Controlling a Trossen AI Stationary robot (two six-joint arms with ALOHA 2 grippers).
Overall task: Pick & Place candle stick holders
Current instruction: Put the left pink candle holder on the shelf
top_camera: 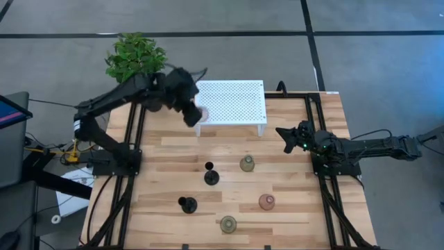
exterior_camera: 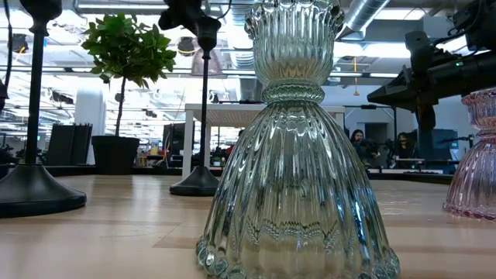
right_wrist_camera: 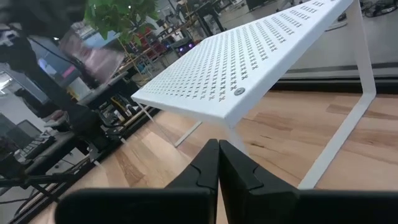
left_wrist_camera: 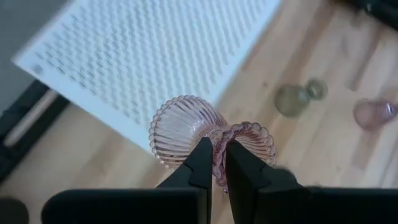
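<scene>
My left gripper point(top_camera: 195, 114) hangs over the near left corner of the white perforated shelf point(top_camera: 231, 102), shut on a pink glass candle stick holder point(left_wrist_camera: 186, 127). On the table stand two black holders point(top_camera: 210, 175) point(top_camera: 187, 204), two olive ones point(top_camera: 247, 164) point(top_camera: 227, 223) and another pink one point(top_camera: 266, 201), each on its base. My right gripper point(top_camera: 288, 135) waits shut at the table's right side, with nothing between its fingers point(right_wrist_camera: 217, 155). My left gripper pinches the pink holder's narrow neck point(left_wrist_camera: 219, 138), between the ribbed bulb and the flared rim point(left_wrist_camera: 255, 140), with its two fingers point(left_wrist_camera: 202, 162). The fingers slant down from the table's left and lie across the neck. The holder is lifted clear of table and shelf, tilted on its side.
A potted plant point(top_camera: 135, 55) stands on the table's far left corner, behind the left arm. The shelf stands on thin white legs point(right_wrist_camera: 348, 118) at the table's far middle. In the low view an olive holder point(exterior_camera: 294, 155) fills the foreground. Bare wood lies between shelf and holders.
</scene>
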